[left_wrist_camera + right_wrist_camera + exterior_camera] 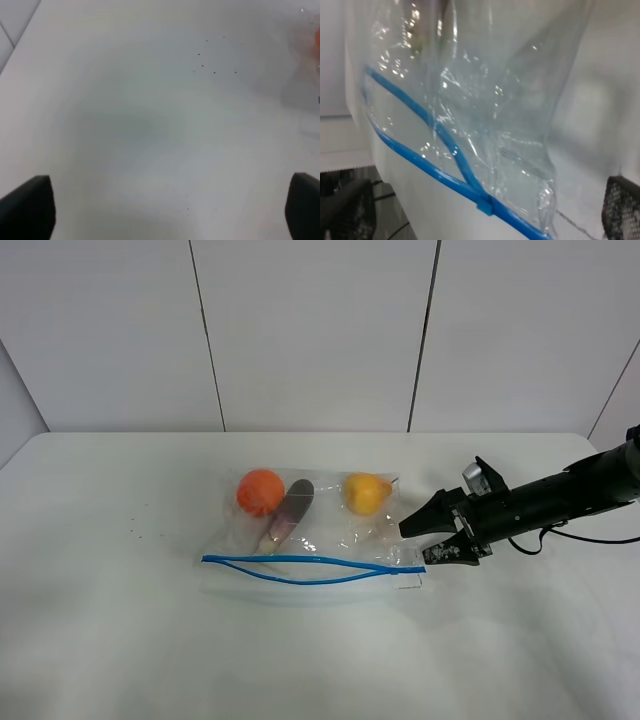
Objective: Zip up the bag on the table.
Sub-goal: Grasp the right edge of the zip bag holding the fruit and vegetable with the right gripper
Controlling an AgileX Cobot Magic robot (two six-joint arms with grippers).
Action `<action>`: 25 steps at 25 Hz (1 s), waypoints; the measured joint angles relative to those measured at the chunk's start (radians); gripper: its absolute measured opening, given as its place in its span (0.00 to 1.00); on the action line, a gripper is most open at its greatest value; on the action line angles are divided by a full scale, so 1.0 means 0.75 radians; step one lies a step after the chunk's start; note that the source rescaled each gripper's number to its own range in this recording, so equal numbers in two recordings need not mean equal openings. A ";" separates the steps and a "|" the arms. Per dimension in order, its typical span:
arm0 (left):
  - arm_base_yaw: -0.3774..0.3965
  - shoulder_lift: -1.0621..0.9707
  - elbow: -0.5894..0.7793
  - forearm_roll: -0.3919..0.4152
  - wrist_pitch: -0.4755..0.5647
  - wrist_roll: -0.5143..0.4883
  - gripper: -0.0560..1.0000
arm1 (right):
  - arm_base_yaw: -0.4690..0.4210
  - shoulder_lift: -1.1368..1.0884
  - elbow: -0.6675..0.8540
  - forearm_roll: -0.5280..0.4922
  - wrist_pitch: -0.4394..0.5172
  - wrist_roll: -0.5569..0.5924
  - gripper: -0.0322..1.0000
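Observation:
The clear bag (330,540) lies on the white table (120,640) with an orange fruit (260,490), a purple vegetable (292,510) and a yellow fruit (365,492) inside. Its blue zipper strip (300,570) runs along the near edge, and its two tracks gape apart in the middle. My right gripper (415,545) is open at the bag's right end, close to the zipper's end. In the right wrist view the bag (485,100) fills about half the frame, the small blue slider (485,206) sits where the tracks join, and the gripper (482,210) is open. My left gripper (165,207) is open over bare table.
A white panelled wall (310,330) stands behind the table. Small dark specks (210,65) mark the tabletop left of the bag. The orange fruit shows as a blur at the edge of the left wrist view (316,35). The left arm is outside the exterior view.

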 joint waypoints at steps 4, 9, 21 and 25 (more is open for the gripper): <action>0.000 0.000 0.000 0.037 -0.002 0.000 1.00 | 0.000 0.000 0.000 0.009 0.001 0.000 1.00; 0.000 0.000 0.000 0.062 -0.003 0.000 1.00 | 0.009 0.021 0.000 0.015 0.017 0.005 1.00; 0.000 0.000 0.000 0.062 -0.003 0.000 1.00 | 0.140 0.022 0.000 0.081 -0.022 -0.011 1.00; 0.000 0.000 0.000 0.062 -0.003 0.000 1.00 | 0.140 0.022 0.000 0.085 -0.031 -0.011 1.00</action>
